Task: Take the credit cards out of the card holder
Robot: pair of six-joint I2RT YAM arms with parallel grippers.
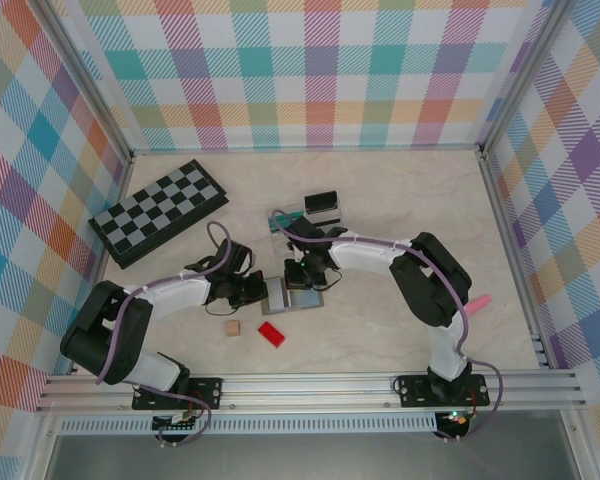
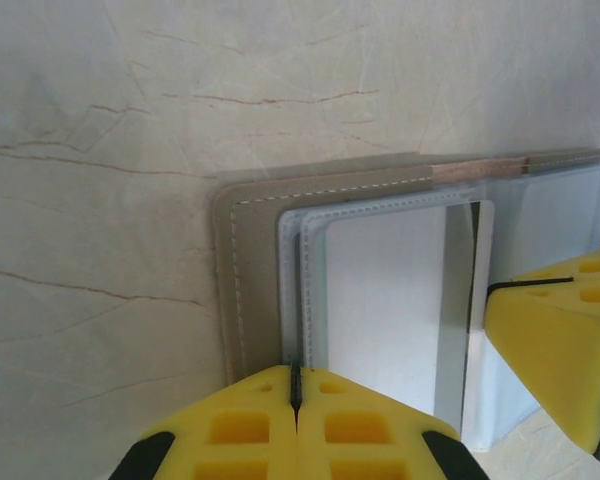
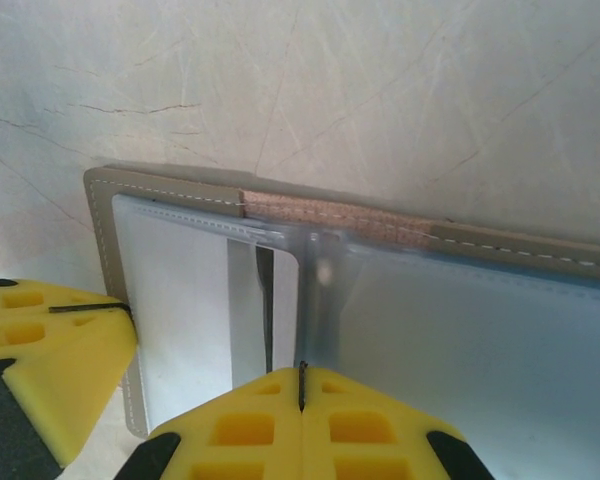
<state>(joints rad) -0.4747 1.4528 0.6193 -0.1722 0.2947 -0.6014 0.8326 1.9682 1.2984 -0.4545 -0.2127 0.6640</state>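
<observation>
The grey card holder [image 1: 308,299] lies open and flat between my two grippers. In the left wrist view, a silver-grey card [image 2: 390,300] with a dark stripe sticks partway out of the left pocket of the holder [image 2: 250,280] toward the fold. My left gripper [image 2: 296,385] [image 1: 263,291] is shut, its tips resting on the pocket's stitched edge. My right gripper [image 3: 302,385] [image 1: 302,275] is shut too, its tips at the card's [image 3: 280,300] free edge beside the clear centre fold. A clear-teal card [image 1: 283,220] and a black card [image 1: 322,203] lie on the table behind.
A black-and-grey chessboard [image 1: 158,210] sits at the back left. A red block [image 1: 272,333] and a small tan cube [image 1: 233,327] lie just in front of the holder. A pink object [image 1: 477,300] shows behind the right arm. Checked walls enclose the table.
</observation>
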